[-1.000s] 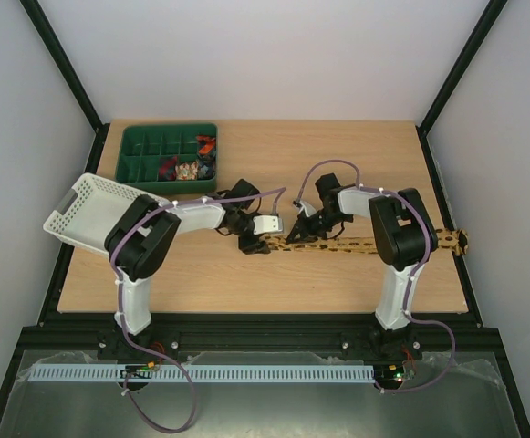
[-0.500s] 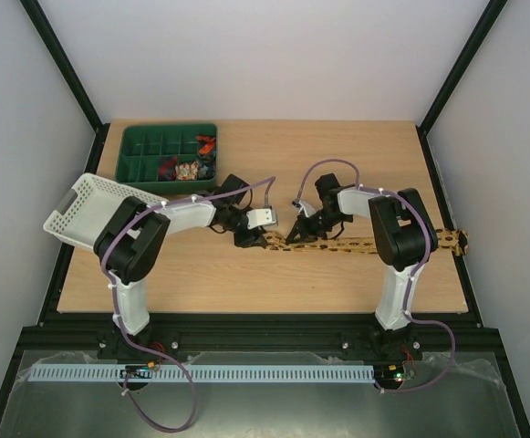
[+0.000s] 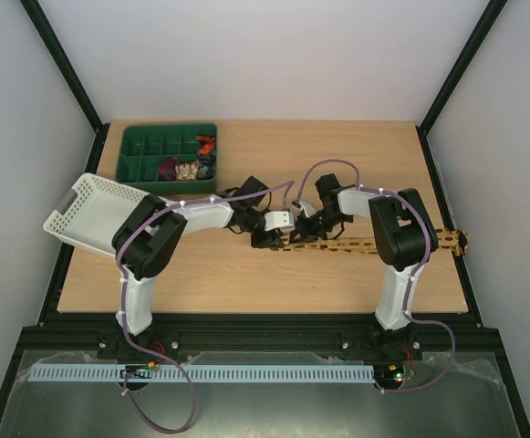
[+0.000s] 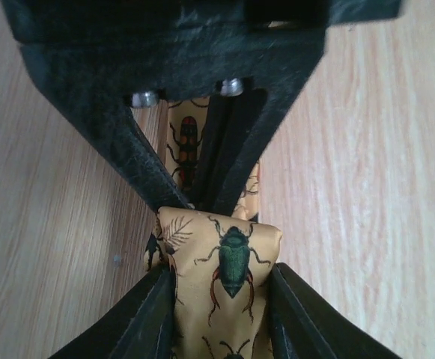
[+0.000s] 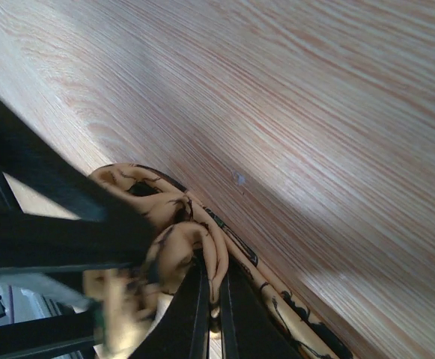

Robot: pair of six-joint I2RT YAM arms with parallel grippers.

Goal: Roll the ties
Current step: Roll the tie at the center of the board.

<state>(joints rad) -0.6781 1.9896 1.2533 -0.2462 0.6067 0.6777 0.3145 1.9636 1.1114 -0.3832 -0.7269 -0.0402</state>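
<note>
Tan-gold tie [image 3: 347,245] [image 4: 228,262] [image 5: 180,239] with small dark beetle prints, flat on the light wooden table [image 3: 246,283]. Long way running left to right. Rolled-up end right at the two grippers. Loose end stretched far out past the right gripper, all the way to the right edge of the table, with a part hidden under the right arm [image 3: 397,228].

Left gripper [image 3: 278,242] [image 4: 218,277] clamped on the rolled end, one finger on each side of the cloth. Right gripper [image 3: 299,235] [image 5: 216,277] just beside it, nearly touching, fingers almost together and pinched on the folds of the same end.

Plain pale walls [image 3: 274,55] on three sides, beyond both grippers. Purple cables [image 3: 333,166] looped along the arms.

Green tray [image 3: 128,135] with many little boxes, well off to the left of the left gripper and farther back. Small coloured bundles [image 3: 187,169] in a few of the boxes on the tray's right side; too small to tell more. White basket [image 3: 87,214] with holes, tipped up at the left table edge, far to the left of the left gripper.
</note>
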